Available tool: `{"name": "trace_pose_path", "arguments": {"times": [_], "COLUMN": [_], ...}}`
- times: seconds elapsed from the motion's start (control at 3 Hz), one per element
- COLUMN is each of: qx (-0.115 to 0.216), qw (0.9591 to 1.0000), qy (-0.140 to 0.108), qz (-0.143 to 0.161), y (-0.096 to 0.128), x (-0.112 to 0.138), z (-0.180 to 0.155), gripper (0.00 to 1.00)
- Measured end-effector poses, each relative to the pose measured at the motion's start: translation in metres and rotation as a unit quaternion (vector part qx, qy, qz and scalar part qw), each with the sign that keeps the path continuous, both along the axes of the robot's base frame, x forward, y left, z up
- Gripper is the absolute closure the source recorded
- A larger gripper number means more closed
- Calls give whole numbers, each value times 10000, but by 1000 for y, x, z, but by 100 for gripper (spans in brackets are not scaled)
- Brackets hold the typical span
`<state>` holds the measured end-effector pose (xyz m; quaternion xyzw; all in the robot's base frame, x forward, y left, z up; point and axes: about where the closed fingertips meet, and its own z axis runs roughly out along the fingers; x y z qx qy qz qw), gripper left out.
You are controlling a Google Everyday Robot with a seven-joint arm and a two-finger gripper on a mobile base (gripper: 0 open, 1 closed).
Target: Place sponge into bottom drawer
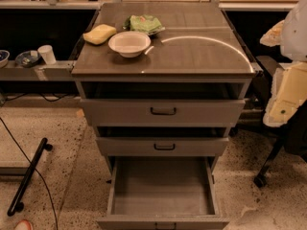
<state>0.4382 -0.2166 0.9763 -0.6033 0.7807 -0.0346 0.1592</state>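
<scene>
Pale yellow soft rectangular sponge (99, 34) lies upper left on the grey cabinet top (201, 54), beside the white round bowl (129, 43); grey metal bottom drawer (163, 188) stands open, lower centre; my gripper (288, 97) hangs at the right edge; wide or narrow, I cannot tell.

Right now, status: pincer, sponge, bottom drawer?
Pincer at right edge, beside grey metal cabinet. Pale yellow soft sponge on cabinet top, back-left of white round bowl. Lowest grey metal drawer pulled open, nothing blocking it.

I see my gripper (286, 97) only as a blur at the right edge, partly cut off. The bottom drawer (163, 186) has its front cropped below.
</scene>
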Motion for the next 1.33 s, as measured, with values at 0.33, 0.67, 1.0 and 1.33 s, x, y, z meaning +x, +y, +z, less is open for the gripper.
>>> {"name": "trace_pose_path", "arguments": {"times": [0.33, 0.67, 1.0, 1.33], "qx": [0, -153, -650, -959], "qw": [10000, 9997, 9947, 9807], "qy": [0, 2, 125, 199], "qz": [0, 178, 789, 1692], "y": [0, 21, 103, 194], "x": [0, 14, 71, 108], "z": [0, -5, -42, -78], "gripper": [0, 0, 0, 0]}}
